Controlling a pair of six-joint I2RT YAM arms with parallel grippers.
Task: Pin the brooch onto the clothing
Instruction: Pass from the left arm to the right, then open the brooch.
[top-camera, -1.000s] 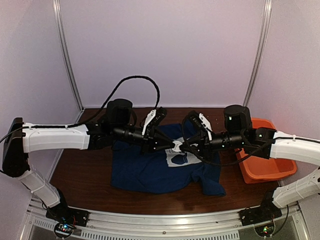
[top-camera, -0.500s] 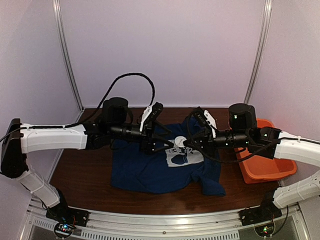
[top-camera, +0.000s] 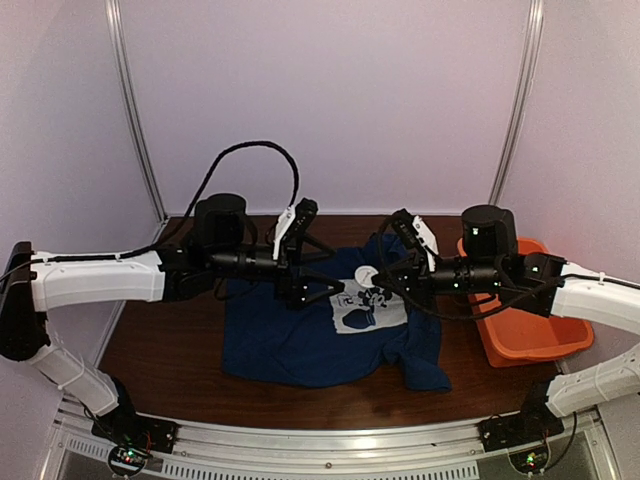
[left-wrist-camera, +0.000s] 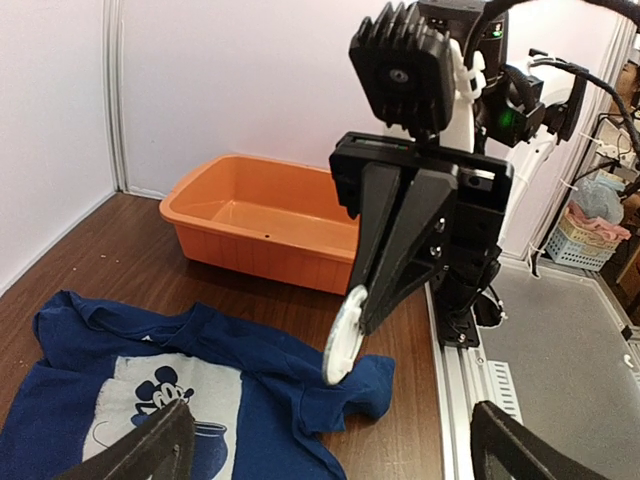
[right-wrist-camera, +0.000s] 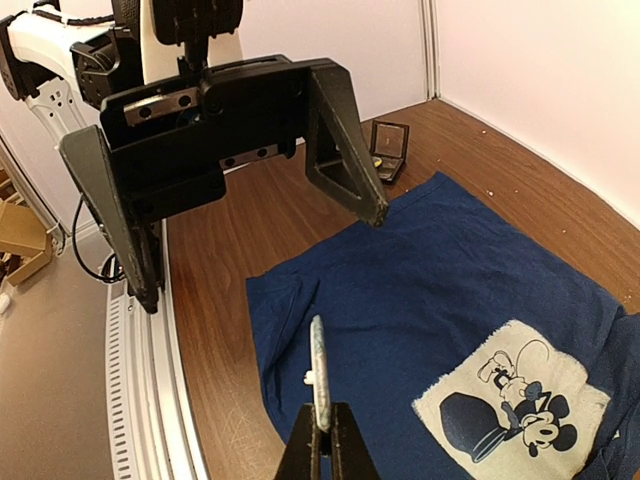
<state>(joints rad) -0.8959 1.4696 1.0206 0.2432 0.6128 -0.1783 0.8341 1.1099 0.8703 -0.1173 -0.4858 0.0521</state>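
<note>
- Brooch (right-wrist-camera: 318, 375): pinched edge-on in the closed tips of the right gripper (right-wrist-camera: 321, 412), raised over the shirt and clear of the cloth; seen from the left wrist as a pale disc.
- Table (top-camera: 160, 350): dark wood, bearing shirt, tub and box.
- Shirt (top-camera: 290, 340): navy, spread at mid-table and somewhat rumpled, white mouse print (top-camera: 365, 305) face up, lying beneath both grippers.
- Tub (top-camera: 520, 335): orange, at the table's right side, just beside the shirt.
- Left gripper (right-wrist-camera: 265, 255): jaws spread wide, gripping nothing, facing the right gripper head-on, fingers apart from the brooch.
- Box (right-wrist-camera: 388, 150): small, black, lid up, on bare wood just off the shirt's edge.
</note>
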